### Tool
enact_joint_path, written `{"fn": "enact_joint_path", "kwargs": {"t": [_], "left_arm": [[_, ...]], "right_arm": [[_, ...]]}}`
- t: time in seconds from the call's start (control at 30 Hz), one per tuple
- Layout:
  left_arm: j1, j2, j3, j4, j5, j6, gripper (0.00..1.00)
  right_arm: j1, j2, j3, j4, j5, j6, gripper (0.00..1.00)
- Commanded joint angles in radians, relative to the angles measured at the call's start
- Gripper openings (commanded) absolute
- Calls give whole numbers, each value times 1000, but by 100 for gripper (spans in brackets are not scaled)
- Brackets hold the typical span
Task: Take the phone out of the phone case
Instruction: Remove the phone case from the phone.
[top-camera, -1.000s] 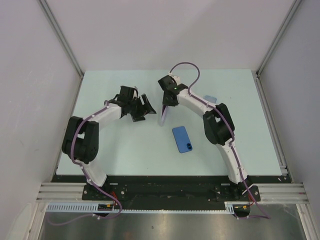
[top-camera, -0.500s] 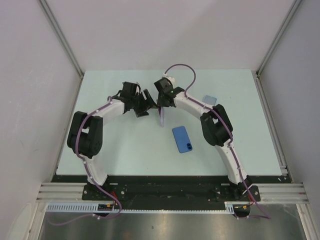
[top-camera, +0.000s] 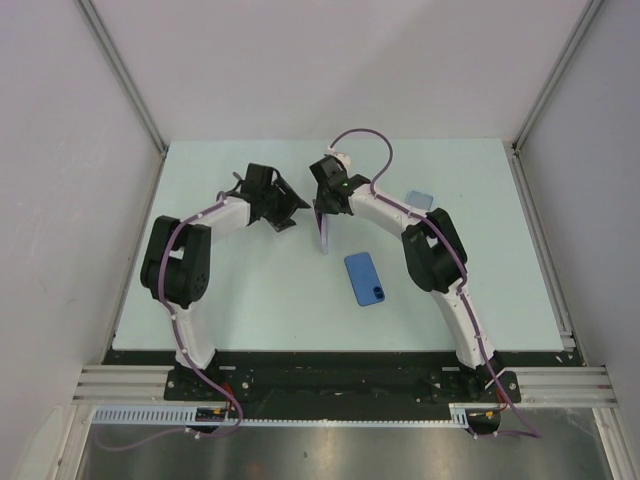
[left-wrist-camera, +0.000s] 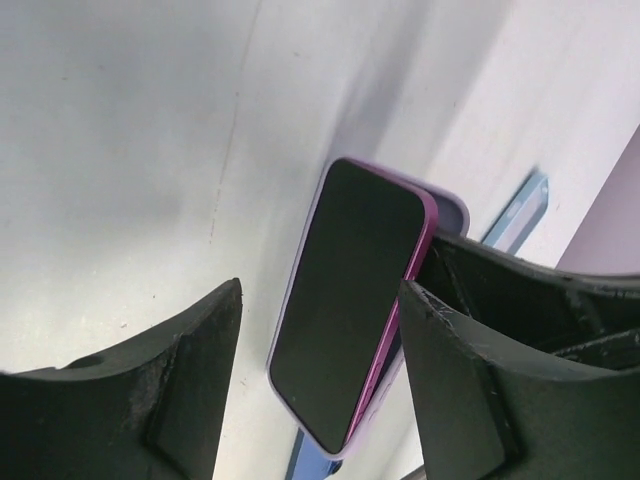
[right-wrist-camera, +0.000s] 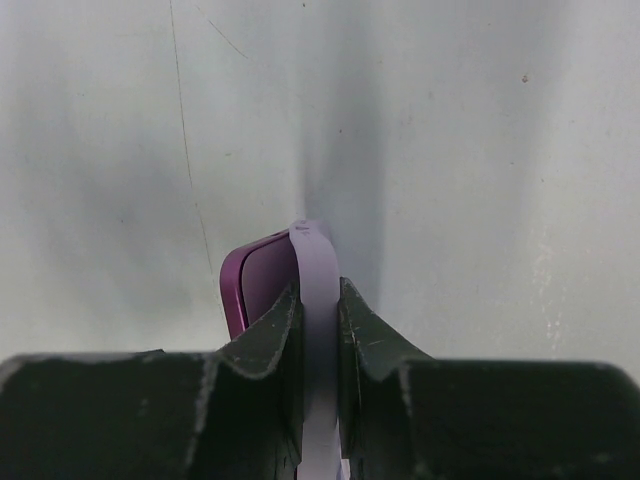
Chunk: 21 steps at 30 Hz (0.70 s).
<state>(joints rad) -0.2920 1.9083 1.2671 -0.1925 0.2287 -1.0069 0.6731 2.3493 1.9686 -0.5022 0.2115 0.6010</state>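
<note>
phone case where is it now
Top view: the phone case stands on edge mid-table, pinched by the right claw, left claw at its left, blue phone nearer the bases.

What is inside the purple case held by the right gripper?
A dark-screened phone sits in the purple case, its upper corner apparently lifted out. The case's lower edge is hidden behind the right gripper.

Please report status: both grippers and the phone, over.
Right gripper shut on lilac case, held on edge. Left gripper open, facing phone. Phone partly out. Blue phone lies apart.
</note>
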Motion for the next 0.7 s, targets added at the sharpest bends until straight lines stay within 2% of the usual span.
{"fn": "enact_joint_path", "kwargs": {"t": [0.0, 0.23, 0.37, 0.47, 0.67], "left_arm": [[4, -10, 113, -81, -112, -113, 65], [-2, 132, 345, -209, -88, -82, 68], [-12, 225, 513, -363, -95, -16, 67], [-33, 256, 558, -435, -121, 11, 67], [-62, 279, 546, -475, -134, 30, 62]], "right_arm": [[71, 117, -76, -305, -130, -23, 0], [77, 125, -60, -312, -132, -27, 0], [77, 128, -54, -314, -129, -27, 0], [79, 136, -37, -318, -132, -27, 0], [75, 139, -34, -320, -129, -24, 0]]}}
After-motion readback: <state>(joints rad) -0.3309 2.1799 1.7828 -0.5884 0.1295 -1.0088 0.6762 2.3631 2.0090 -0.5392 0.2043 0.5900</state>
